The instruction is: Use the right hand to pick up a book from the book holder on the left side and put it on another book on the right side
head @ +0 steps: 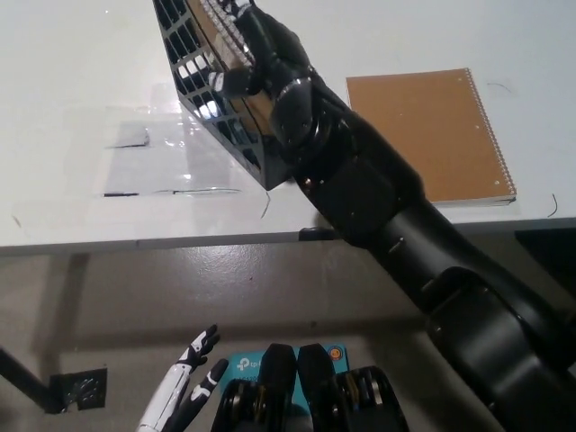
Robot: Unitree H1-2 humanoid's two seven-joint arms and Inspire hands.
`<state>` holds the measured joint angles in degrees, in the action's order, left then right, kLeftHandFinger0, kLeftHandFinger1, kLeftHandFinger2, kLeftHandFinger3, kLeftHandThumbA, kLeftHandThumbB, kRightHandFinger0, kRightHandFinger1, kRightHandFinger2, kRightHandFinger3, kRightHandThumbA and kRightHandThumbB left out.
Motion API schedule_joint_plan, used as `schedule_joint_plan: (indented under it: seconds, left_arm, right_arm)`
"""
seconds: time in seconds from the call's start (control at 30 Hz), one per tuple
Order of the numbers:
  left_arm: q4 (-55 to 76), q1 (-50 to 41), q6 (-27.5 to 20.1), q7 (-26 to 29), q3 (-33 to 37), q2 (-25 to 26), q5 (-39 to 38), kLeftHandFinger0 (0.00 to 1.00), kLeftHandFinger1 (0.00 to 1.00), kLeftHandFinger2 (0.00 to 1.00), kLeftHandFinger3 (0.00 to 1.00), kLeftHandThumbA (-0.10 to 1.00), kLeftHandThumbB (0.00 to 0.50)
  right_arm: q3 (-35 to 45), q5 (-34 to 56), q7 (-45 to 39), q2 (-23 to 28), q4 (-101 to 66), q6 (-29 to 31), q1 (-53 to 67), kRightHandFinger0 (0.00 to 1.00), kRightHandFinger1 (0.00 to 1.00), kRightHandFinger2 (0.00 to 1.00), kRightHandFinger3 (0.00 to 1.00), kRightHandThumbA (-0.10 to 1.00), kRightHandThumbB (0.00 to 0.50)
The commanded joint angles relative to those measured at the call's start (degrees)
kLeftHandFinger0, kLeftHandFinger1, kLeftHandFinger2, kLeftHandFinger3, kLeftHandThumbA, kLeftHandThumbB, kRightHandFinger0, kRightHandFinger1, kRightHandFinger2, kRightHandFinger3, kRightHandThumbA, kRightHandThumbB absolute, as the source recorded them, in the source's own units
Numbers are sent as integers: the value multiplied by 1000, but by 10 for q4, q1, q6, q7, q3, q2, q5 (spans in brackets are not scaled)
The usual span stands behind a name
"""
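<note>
1. Your right hand [256, 54], top centre, has its fingers [236, 81] curled over the black mesh book holder [216, 99]; what they grip, I cannot tell.
2. A brown book is visible there, but you may drag the holder off the counter [81, 81] edge.
3. Target brown notebook [432, 135] lies upper right.
4. Left hand [184, 387] idles bottom left, fingers spread.

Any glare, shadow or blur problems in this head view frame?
Head view: the white table is nearly blown out; reflections glint on the black book holder; the right hand is soft-edged at the holder; floor under the table lies in shadow; the brown notebook reads clearly.
</note>
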<state>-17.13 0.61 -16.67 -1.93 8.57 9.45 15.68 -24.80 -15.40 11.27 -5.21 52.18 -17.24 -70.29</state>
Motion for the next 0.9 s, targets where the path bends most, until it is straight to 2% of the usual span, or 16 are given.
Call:
schedule_joint_plan:
  seconds: [0.0, 0.07, 0.13, 0.17, 0.2, 0.3, 0.37, 0.5, 0.53, 0.6, 0.63, 0.67, 0.7, 0.77, 0.83, 0.87]
  left_arm:
    - [24, 1, -10, -2, 3, 12, 8, 1000, 1000, 1000, 1000, 956, 211]
    - [23, 3, -15, -1, 3, 12, 7, 1000, 1000, 1000, 1000, 939, 195]
    - [21, 4, -17, -2, 2, 12, 3, 1000, 1000, 1000, 1000, 932, 203]
    - [21, 4, -17, -1, 3, 12, 3, 1000, 1000, 1000, 1000, 933, 204]
    - [16, 3, -20, -2, 2, 11, -1, 1000, 1000, 1000, 1000, 946, 218]
    - [11, 3, -27, 0, 2, 11, -2, 1000, 1000, 1000, 1000, 945, 217]
    - [12, 4, -27, 1, 3, 11, 1, 1000, 1000, 1000, 1000, 947, 212]
    - [12, 4, -26, 1, 3, 11, 1, 1000, 1000, 1000, 1000, 951, 216]
    - [12, 5, -26, 1, 2, 10, 0, 1000, 1000, 1000, 1000, 946, 211]
    - [10, 6, -26, 3, 2, 8, -1, 978, 1000, 1000, 1000, 941, 220]
    - [10, 6, -27, 3, 2, 8, -1, 966, 993, 1000, 1000, 946, 218]
    - [10, 6, -27, 2, 3, 9, 0, 962, 989, 1000, 1000, 947, 219]
    - [8, 7, -30, 3, 3, 9, 1, 959, 987, 1000, 1000, 947, 217]
    - [5, 7, -33, 4, 2, 9, 0, 943, 974, 1000, 1000, 940, 211]
    - [5, 6, -30, 3, 3, 9, 0, 931, 969, 1000, 1000, 943, 218]
    - [5, 7, -31, 3, 3, 9, 0, 919, 961, 1000, 1000, 942, 210]
  right_arm:
    - [34, -16, 101, -18, 52, 105, -32, 0, 240, 725, 686, -100, 223]
    - [43, -17, 105, -18, 58, 114, -35, 0, 244, 727, 698, -100, 206]
    - [54, -17, 108, -19, 60, 125, -35, 0, 293, 684, 773, -100, 189]
    - [56, -19, 108, -20, 63, 127, -36, 0, 298, 683, 775, -100, 184]
    - [61, -18, 105, -20, 63, 130, -35, 0, 323, 691, 777, -100, 184]
    - [84, -3, 98, -23, 59, 131, -36, 0, 340, 707, 770, -100, 177]
    - [100, 4, 93, -24, 58, 132, -37, 0, 383, 735, 802, -100, 160]
    - [132, 18, 76, -21, 41, 121, -42, 0, 364, 755, 786, -69, 150]
    - [142, 23, 72, -20, 29, 114, -44, 0, 337, 726, 732, -55, 152]
    - [164, 43, 56, -18, 12, 122, -48, 0, 317, 728, 734, -90, 146]
    - [171, 48, 47, -17, 2, 121, -49, 0, 320, 737, 760, -53, 140]
    - [179, 51, 38, -16, -9, 118, -50, 0, 307, 721, 765, 84, 136]
    - [185, 57, 28, -13, -24, 115, -51, 0, 347, 753, 809, 23, 138]
    - [199, 69, 6, -9, -63, 111, -53, 0, 360, 763, 793, 2, 142]
    - [216, 91, -26, -5, -120, 91, -52, 0, 341, 748, 847, -99, 124]
    - [220, 95, -31, -4, -133, 85, -52, 0, 339, 739, 857, -100, 125]
